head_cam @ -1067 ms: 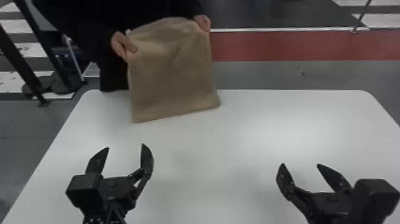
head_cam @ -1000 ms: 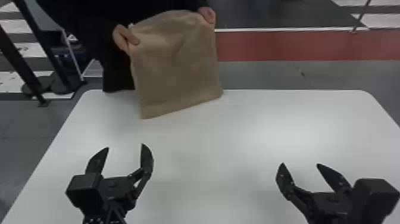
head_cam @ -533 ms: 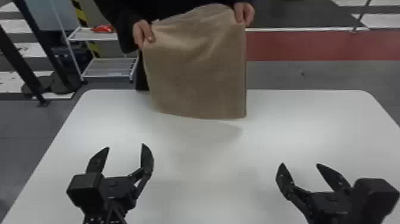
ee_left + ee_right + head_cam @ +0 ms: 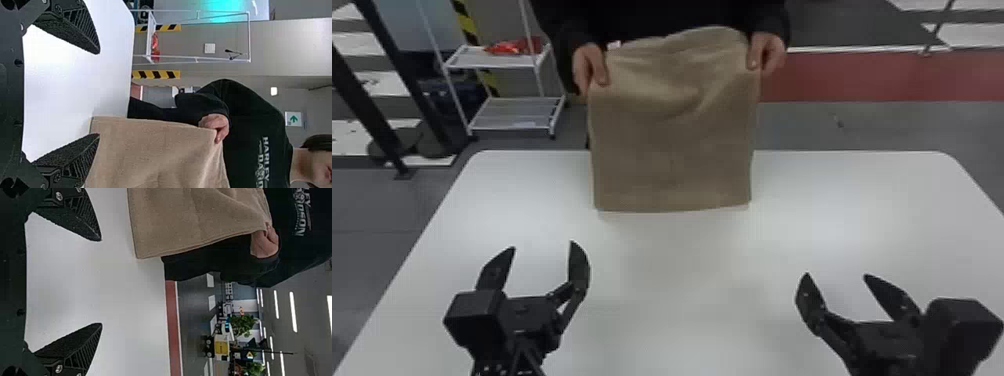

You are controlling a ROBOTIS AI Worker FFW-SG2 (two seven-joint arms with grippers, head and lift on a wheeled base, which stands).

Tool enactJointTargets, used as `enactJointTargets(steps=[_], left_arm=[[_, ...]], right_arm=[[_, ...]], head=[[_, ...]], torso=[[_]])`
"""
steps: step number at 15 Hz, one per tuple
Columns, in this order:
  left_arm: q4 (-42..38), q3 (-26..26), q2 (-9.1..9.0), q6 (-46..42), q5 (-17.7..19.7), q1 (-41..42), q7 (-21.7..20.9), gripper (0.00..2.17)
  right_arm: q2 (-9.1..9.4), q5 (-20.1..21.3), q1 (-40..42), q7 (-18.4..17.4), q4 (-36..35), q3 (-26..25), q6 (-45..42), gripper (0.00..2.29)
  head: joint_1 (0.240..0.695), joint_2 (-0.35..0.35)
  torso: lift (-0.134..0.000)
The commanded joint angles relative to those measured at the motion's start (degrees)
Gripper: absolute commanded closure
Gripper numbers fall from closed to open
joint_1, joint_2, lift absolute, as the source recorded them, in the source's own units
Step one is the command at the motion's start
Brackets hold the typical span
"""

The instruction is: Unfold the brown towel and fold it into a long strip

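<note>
Brown, limp-looking towel (image 4: 672, 150) is best gripped at 5 and 7 o'clock corners; left fingers (image 4: 579, 270) and right fingers (image 4: 809, 301) are spread.

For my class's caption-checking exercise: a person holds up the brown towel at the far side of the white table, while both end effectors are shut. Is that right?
Not quite: the head view shows the left end effector and the right end effector both open. The person's right hand and left hand do hold up the brown towel at the far side of the white table.
</note>
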Motion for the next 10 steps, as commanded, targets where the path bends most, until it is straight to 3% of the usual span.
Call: enactJointTargets(steps=[1,10], left_arm=[[-0.10,-0.05,0.06,0.15,0.00,-0.01,-0.09,0.14],[-0.63,-0.05,0.23,0.67,-0.09,-0.01,-0.26,0.14]], right_arm=[[-0.01,0.02,-0.03,0.00,0.00,0.00,0.00,0.11],[-0.01,0.02,-0.38,0.00,0.00,0.18,1.23,0.11]], head=[[0.695,0.040],[0.695,0.039]], torso=[[-0.124],[-0.124]])
